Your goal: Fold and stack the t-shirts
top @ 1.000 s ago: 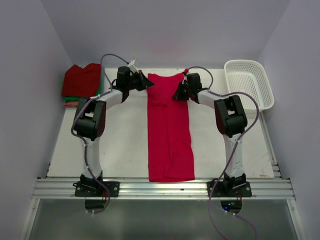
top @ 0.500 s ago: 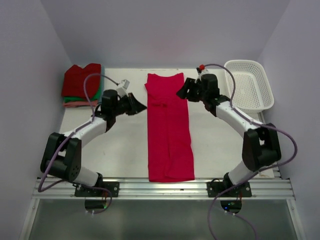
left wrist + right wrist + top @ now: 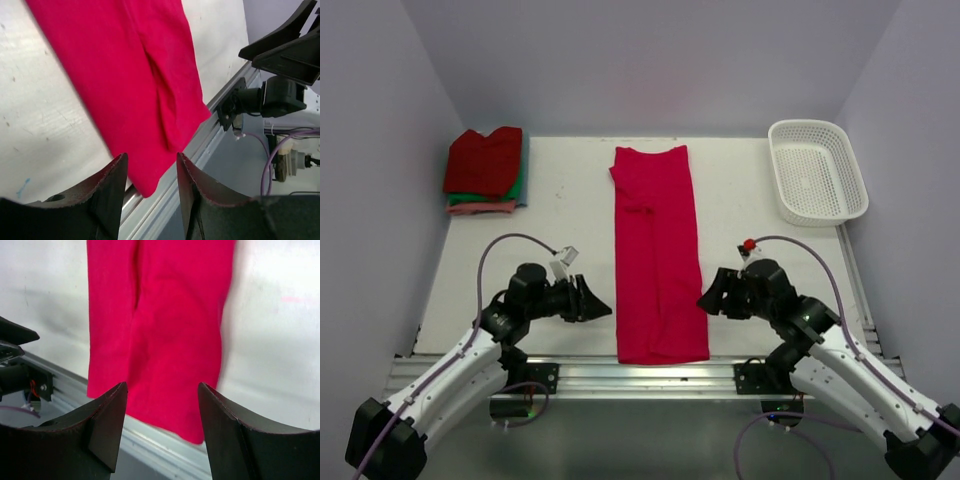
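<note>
Near the front edge of the tabletop [image 3: 570, 210], the left claw [image 3: 603, 305] and the right claw [image 3: 704, 299] (both spread apart, holding nothing) flank the crimson-pink t-shirt [image 3: 657, 260], a long folded strip.

The left arm [image 3: 457, 374] and right arm [image 3: 855, 380] have white links and bulky black joints. A thin purple cable [image 3: 510, 237] loops over each, in the lower left and lower right of the top view. The right wrist carries a small red knob [image 3: 749, 244]; the left, a white plug [image 3: 565, 258]. The fingers [image 3: 107, 197] are matte black wedges.
</note>
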You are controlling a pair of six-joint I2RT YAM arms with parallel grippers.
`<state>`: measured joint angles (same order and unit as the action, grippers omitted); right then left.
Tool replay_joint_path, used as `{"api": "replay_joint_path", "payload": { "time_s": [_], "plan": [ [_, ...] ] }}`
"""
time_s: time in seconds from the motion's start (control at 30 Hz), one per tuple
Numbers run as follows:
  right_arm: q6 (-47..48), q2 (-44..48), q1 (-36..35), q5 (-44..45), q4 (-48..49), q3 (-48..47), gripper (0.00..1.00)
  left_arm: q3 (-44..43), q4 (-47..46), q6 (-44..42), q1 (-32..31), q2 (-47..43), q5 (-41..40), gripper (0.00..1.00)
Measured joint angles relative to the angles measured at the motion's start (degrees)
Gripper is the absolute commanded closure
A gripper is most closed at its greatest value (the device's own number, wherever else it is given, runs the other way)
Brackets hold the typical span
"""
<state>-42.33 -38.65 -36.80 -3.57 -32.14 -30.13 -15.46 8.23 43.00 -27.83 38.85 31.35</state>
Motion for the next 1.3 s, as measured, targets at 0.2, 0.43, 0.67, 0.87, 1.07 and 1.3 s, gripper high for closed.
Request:
{"api": "replay_joint_path", "payload": {
  "time_s": [0.2,0.43,0.67,0.87,1.07,1.3],
  "plan": [
    [-6.4,4.8,-0.3,-1.4,-8.9,3.1,0.38,5.1,2.7,5.2,-4.7,0.8,-0.3,0.48],
    [-10.6,-0.3,-0.3,-5.2,-11.9,7.4,0.4,7.2,-2.1,11.1,-14.8,11.2,-1.0,0.44],
    [-14.4,-2.1,-0.3,-11.1,-10.2,12.5,0.44,7.1,-11.3,15.6,-21.1,17.6,-2.9,0.43],
    [-16.2,-1.7,-0.4,-13.0,-8.0,14.1,0.51,7.1,-14.4,17.4,-22.6,19.9,-4.1,0.44],
    [-17.4,-3.7,-0.4,-14.8,-4.7,15.7,0.79,7.6,-19.8,18.5,-23.5,25.7,-5.2,0.85],
    [-17.7,-4.3,-0.4,-15.0,-4.2,16.3,1.0,8.1,-23.5,19.0,-24.1,28.1,-5.7,1.0]
  ]
}}
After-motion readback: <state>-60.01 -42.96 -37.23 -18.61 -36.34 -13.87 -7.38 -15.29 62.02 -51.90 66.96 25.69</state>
